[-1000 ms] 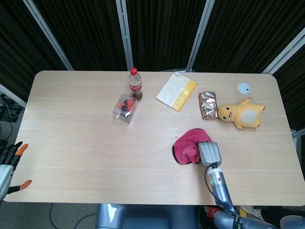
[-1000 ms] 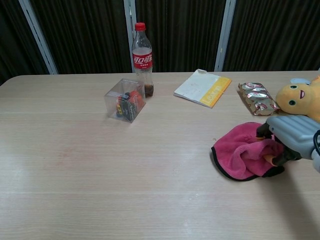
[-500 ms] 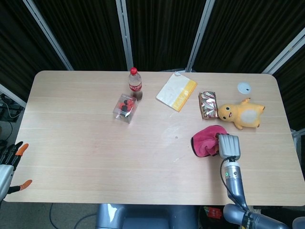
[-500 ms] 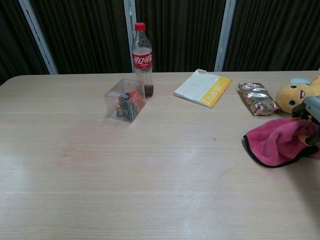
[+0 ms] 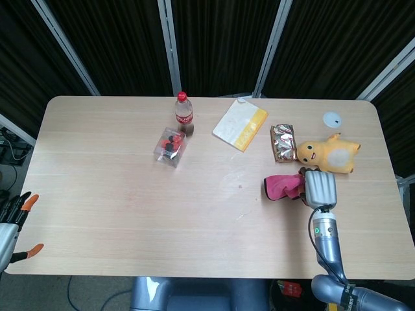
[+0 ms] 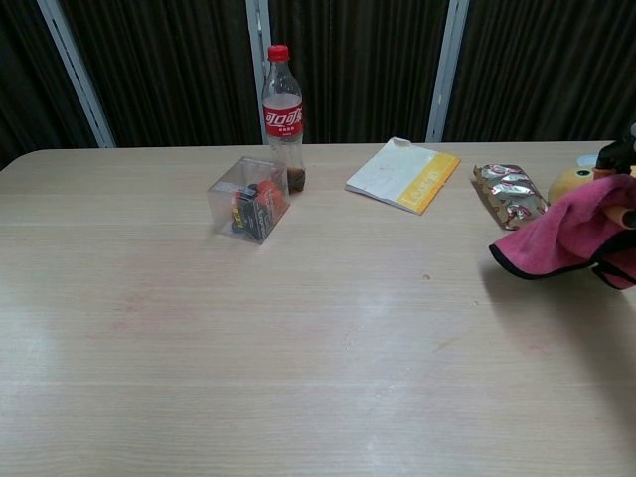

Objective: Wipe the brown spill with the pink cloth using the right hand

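Note:
The pink cloth point(image 5: 281, 186) hangs bunched from my right hand point(image 5: 320, 188), which grips it at the right side of the table, just in front of the yellow plush toy point(image 5: 329, 154). In the chest view the cloth point(image 6: 562, 235) is raised off the table with its shadow beneath, and only dark fingers point(image 6: 618, 156) of that hand show at the frame's edge. A small brown speck point(image 5: 240, 187) and faint streaks point(image 5: 244, 214) lie on the wood left of the cloth; the speck point(image 6: 426, 277) also shows in the chest view. My left hand point(image 5: 14, 219) hangs off the table's near left corner, holding nothing, fingers apart.
At the back stand a cola bottle point(image 5: 183, 114) and a clear box point(image 5: 171, 147) with red and black items. A white and yellow booklet point(image 5: 240, 124), a foil snack packet point(image 5: 283, 142) and a white disc point(image 5: 332, 118) lie back right.
My right hand dragged the pink cloth to the right across the table, then raised it off the surface near the plush toy. The speck and streaks came into view where the cloth had been.

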Tool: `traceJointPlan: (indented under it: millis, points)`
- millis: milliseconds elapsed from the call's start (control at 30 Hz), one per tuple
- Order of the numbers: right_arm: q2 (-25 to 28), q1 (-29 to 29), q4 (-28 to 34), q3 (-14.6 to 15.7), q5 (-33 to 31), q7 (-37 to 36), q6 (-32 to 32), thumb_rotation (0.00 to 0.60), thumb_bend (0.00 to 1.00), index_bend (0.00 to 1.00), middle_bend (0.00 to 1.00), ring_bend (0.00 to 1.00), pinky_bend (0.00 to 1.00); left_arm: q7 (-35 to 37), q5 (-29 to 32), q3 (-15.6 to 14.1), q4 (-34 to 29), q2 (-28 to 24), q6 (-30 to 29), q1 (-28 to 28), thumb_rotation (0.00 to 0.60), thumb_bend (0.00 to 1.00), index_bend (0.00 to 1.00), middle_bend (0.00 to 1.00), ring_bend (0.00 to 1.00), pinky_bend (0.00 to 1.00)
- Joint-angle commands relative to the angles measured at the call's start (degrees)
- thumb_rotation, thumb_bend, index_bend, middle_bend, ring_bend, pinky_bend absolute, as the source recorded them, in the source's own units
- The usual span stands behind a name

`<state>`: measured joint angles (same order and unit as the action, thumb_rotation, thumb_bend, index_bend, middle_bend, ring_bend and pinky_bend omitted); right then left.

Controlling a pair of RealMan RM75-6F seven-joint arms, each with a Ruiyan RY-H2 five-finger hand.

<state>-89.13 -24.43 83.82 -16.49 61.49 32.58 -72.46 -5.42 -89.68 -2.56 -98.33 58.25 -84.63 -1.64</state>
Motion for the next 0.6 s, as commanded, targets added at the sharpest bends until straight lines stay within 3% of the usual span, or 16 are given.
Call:
traceJointPlan:
  millis: [33, 300, 600]
  points:
    - [1.3, 0.1, 1.5, -0.3, -0.2, 0.3, -0.7, 0.6, 0.57, 0.74, 0.59, 0.53, 0.73, 0.0, 0.0, 0.0, 0.0, 0.0, 0.0, 0.0, 0.6, 0.0, 0.0, 0.0, 0.0, 0.0]
    - [3.5, 0.4, 4.4, -0.1, -0.9, 0.6, -1.8, 0.6, 0.57, 0.74, 0.59, 0.53, 0.73, -0.2, 0.3, 0.1, -0.1, 0.1, 0.2, 0.0, 0.6, 0.0, 0.0, 0.0, 0.0, 0.0]
    - [2.6, 0.5, 2.2, 1.4, -2.3, 0.2, -1.4, 0.6, 0.57, 0.74, 0.59, 0.52, 0.73, -0.4, 0.4, 0.1, -0.2, 0.1, 0.1, 0.0, 0.6, 0.0, 0.0, 0.0, 0.0, 0.0]
